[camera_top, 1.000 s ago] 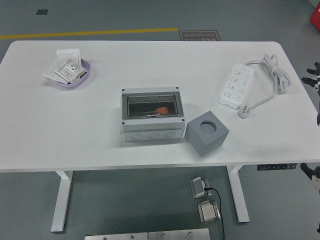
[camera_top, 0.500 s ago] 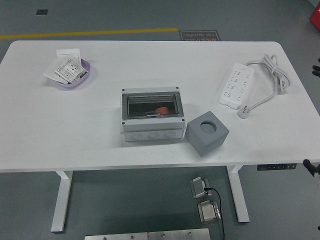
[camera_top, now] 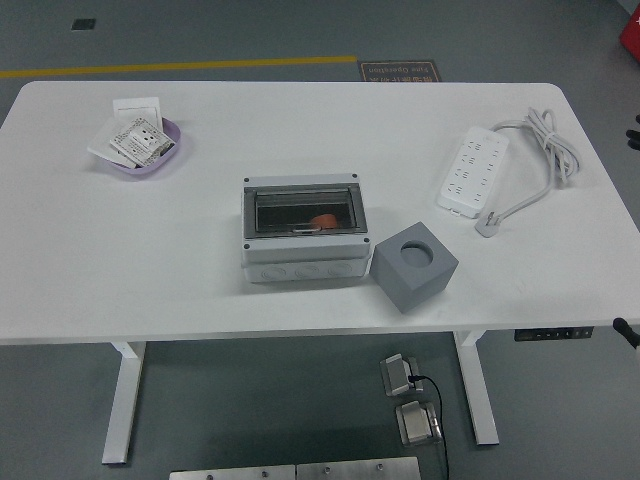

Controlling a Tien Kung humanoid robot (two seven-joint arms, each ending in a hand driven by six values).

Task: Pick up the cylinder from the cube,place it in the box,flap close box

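Since a second ago the right hand (camera_top: 633, 138) has drawn back off the table's right side, so that only small dark tips show at the picture's right edge, one beside the far right corner and another lower down near the front edge; whether its fingers are apart or together cannot be told from so little. The left hand is out of view. Nothing on the white table (camera_top: 200, 270) has shifted. The box (camera_top: 304, 230) sits near the middle with its clear flap lying shut over the top, and the orange cylinder (camera_top: 322, 221) shows through the flap, lying inside. Just beside the box's right front corner stands the grey cube (camera_top: 414, 266), turned at an angle, its round socket on top empty. Toward the far right lies a white power strip (camera_top: 473, 171) with its cord (camera_top: 545, 150) looped beside it and the plug end resting on the table. At the far left a purple dish (camera_top: 147, 150) holds white packets and cards.
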